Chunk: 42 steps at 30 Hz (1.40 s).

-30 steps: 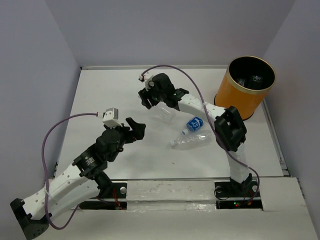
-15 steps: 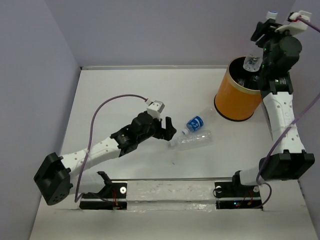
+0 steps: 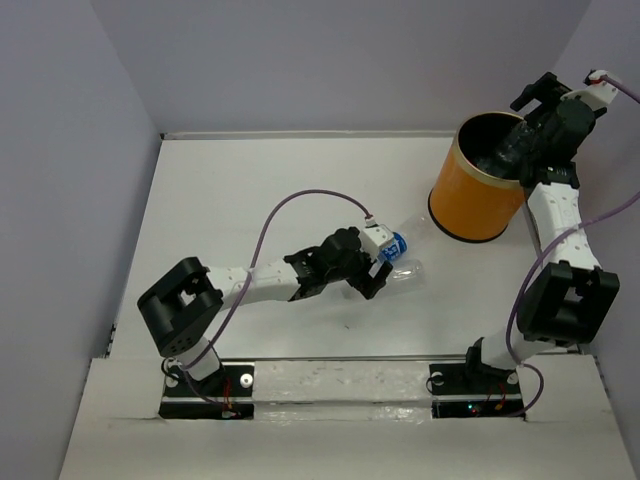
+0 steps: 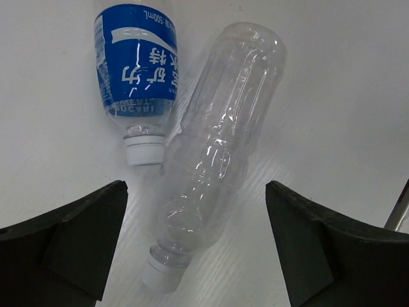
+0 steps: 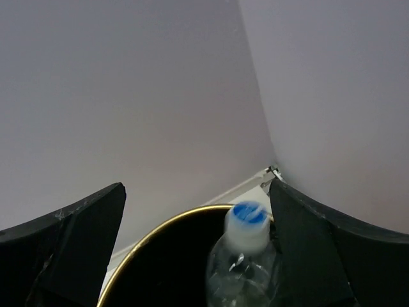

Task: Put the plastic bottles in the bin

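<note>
Overhead, the left gripper (image 4: pixel 195 204) was found over the middle of the white table (image 3: pixel 230 200), its jaws spread wide and nothing held between them. In the left wrist view a clear bottle (image 4: pixel 217 147) was seen lying on its side on the table, in the gap between the two fingers and touched by neither. Its white cap was pointed towards the camera. A blue-labelled bottle (image 4: pixel 137 64), also white-capped, was seen lying close against the clear one on its left. Contact between the two could not be confirmed.

The bin (image 3: pixel 475 195) was noted standing upright at the far right of the table, apart from both lying bottles. The right gripper (image 5: pixel 197 185) was positioned above the bin's far rim, its jaws likewise wide apart. In the right wrist view a blue-capped bottle (image 5: pixel 243 256) was seen upright between the fingers, over the bin's black mouth. It was well clear of one finger and close to the other. No grip on it was observed, though whether it brushed the nearer finger could not be determined.
</note>
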Tool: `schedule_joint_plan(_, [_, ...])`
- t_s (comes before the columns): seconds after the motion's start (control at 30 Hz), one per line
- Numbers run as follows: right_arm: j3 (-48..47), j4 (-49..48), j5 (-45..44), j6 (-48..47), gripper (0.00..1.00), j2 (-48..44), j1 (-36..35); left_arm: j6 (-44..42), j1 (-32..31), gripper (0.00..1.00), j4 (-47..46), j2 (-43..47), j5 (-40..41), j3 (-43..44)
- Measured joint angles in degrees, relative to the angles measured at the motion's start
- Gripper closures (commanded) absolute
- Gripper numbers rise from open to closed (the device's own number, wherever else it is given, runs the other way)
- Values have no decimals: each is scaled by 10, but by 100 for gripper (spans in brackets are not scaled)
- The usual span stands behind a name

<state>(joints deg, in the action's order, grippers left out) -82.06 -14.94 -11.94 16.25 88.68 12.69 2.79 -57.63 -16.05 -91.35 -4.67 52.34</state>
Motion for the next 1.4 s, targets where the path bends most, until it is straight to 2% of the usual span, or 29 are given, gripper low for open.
schedule_joint_plan(0.17, [59, -5, 23, 43, 1, -68, 0, -29, -5, 1, 1, -32, -7, 3])
schedule_joint_plan(0.37, [178, -45, 67, 112, 3, -229, -7, -38, -18, 2, 4, -47, 0, 3])
schedule_joint_plan(0.4, [196, -49, 72, 120, 3, -247, -10, -38, -23, 6, 4, -52, 5, 3])
schedule_joint_plan(0.63, [362, -56, 132, 173, 5, -366, -58, -36, -44, 14, 29, -83, 30, 10])
schedule_joint_plan(0.7, [415, -42, 148, 191, 5, -397, -66, -33, -53, 17, 32, -83, 42, 10])
schedule_joint_plan(0.87, [468, -4, 179, 212, 5, -449, -74, -25, -82, 25, 34, -83, 65, 7])
schedule_joint_plan(1.0, [500, 33, 221, 224, 4, -502, -75, -12, -93, 42, 19, -69, 70, -18])
schedule_joint_plan(1.13, [531, 85, 266, 240, 2, -558, -75, 8, -94, 54, 9, -28, 74, -58])
schedule_joint_plan(1.27, [555, 153, 329, 262, 1, -602, -75, 31, -94, 55, -7, 14, 79, -87])
schedule_joint_plan(1.4, [576, 184, 395, 287, 0, -604, -76, 62, -94, 55, -34, 59, 78, -107])
